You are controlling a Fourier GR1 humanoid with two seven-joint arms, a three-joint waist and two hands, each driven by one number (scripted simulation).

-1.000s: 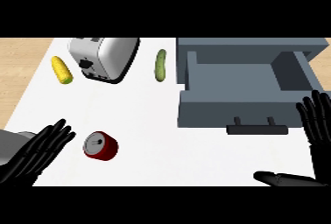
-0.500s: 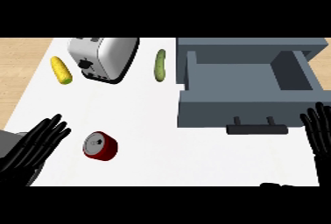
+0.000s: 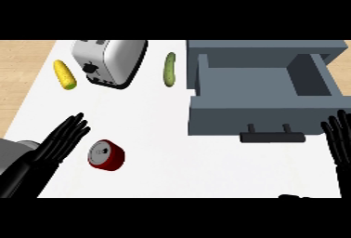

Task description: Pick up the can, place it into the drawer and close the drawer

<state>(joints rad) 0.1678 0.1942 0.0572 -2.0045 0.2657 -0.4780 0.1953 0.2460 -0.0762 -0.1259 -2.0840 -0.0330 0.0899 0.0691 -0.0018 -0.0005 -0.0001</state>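
Beside open left hand [image 3: 60,142]: can [image 3: 106,155]; toaster [image 3: 109,60], cucumber [image 3: 169,69] beyond; right hand [image 3: 339,139] open nr drawer [image 3: 226,120].

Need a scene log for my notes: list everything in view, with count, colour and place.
can: 1, red, standing upright, lower left of the counter
toaster: 1, silver, upper left
yellow vegetable: 1, yellow, left of the toaster
cucumber: 1, green, between toaster and drawer
drawer: 1, grey, open, right side
counter: 1, white
left hand: 1, black, open, just left of the can
right hand: 1, black, open, at the right edge
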